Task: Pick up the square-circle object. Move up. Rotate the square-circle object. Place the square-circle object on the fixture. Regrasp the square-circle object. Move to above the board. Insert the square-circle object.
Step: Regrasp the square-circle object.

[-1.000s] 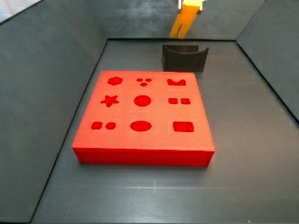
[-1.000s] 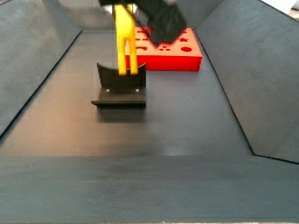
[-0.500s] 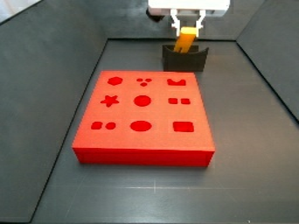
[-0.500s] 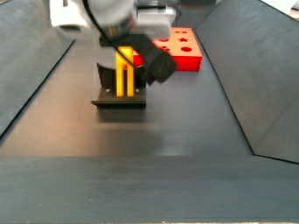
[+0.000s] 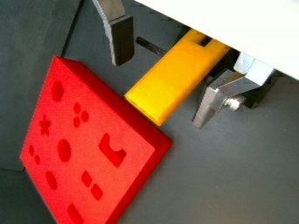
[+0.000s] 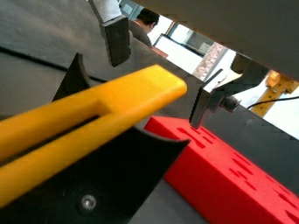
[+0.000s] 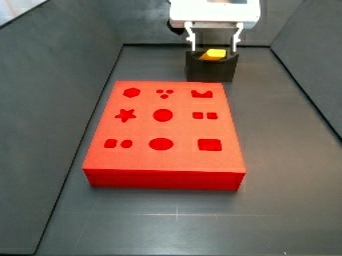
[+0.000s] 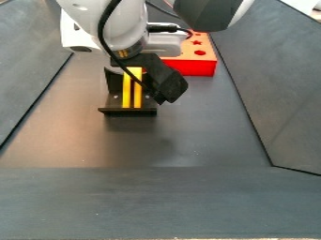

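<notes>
We place peg (image 5: 176, 77) on fixture (image 7: 211, 68). Claw (image 5: 163, 74) low over fixture; fingers (image 5: 118, 37) stand apart from peg, released. Peg rests in notch. Next we judge: regrasp, then carry above board (image 7: 163, 131).

A dark grey floor (image 7: 160, 220) lies matte and bare at the front in both side views. Sloping grey walls (image 7: 54, 100) close it in on each side. The gripper (image 7: 214, 45) hangs low by the back wall (image 7: 147, 20). In a wrist view, a bright blurred room (image 6: 187, 39) shows beyond.
</notes>
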Robot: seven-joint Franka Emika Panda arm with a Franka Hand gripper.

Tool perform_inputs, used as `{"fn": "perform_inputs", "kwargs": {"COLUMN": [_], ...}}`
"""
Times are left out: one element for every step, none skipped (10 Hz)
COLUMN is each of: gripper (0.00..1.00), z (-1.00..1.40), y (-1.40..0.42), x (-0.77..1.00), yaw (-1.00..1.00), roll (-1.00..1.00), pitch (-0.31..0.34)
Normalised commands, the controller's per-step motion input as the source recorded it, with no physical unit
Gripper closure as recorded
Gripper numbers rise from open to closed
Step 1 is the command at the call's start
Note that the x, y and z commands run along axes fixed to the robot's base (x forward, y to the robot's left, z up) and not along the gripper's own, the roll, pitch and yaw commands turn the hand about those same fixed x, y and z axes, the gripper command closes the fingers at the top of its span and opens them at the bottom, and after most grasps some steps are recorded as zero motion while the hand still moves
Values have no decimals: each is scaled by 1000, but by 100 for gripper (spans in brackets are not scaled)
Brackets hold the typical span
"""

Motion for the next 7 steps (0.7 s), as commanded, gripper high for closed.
{"fn": "perform_inputs", "kwargs": {"gripper": [0,0,0,0,0,0,0], "z": [1000,1000,1000,1000,880,645,464], "y": [3,12,9,8,8,8,8], "x": [-1,-22,-23,-31,-34,-28,-24], "yaw": [-38,-7,0,9,10,6,1], "roll": [-27,6,19,38,47,50,46], "pitch": [-15,1,9,27,44,67,76]}}
